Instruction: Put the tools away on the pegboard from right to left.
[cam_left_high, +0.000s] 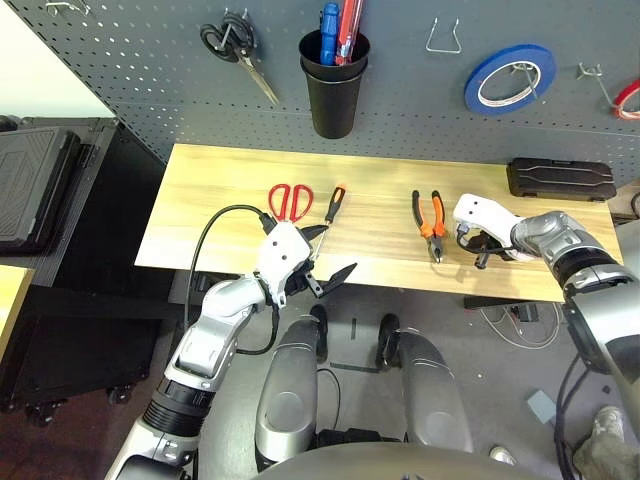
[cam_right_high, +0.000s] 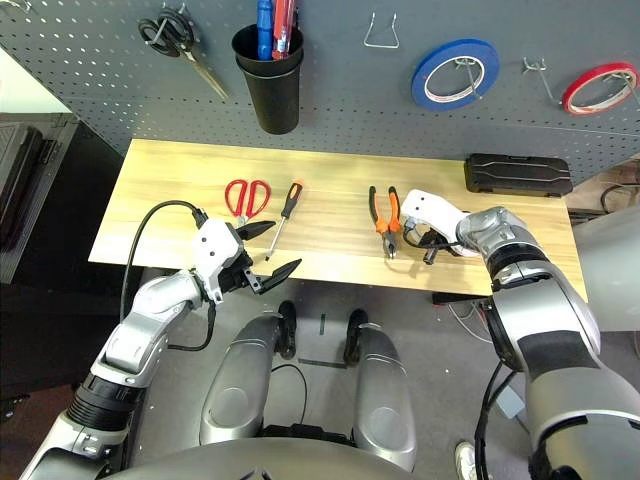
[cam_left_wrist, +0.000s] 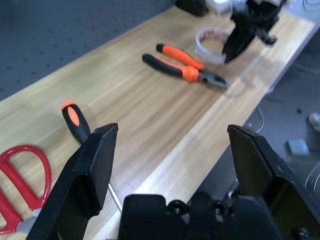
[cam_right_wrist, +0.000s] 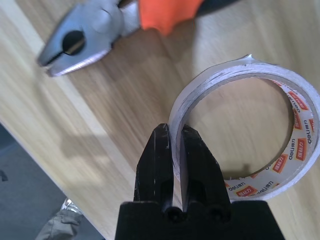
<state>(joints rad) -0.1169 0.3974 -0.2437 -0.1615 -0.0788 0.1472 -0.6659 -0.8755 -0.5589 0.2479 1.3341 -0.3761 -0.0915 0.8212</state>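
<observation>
Whitish tape roll (cam_right_wrist: 300, 165): pinched at rim by right gripper (cam_right_wrist: 179, 135), over desk (cam_right_high: 330, 170) near right end. Left gripper (cam_left_wrist: 172, 135): spread, empty. Pegboard (cam_left_high: 420, 90) placement pending: tape, pliers (cam_left_high: 430, 225), screwdriver (cam_left_high: 336, 205), red scissors (cam_left_high: 290, 202).

Blue tape roll (cam_right_high: 426, 79) and red tape roll (cam_right_high: 575, 93) hang on wire hooks, blue nearer the cup. Black-handled scissors (cam_right_high: 170, 38) hang, tips angled down. Blue marker (cam_right_high: 264, 30) and red marker (cam_right_high: 283, 28) stand side by side in the cup. Black case (cam_right_high: 517, 175) lies closed on the table (cam_right_high: 330, 172).
</observation>
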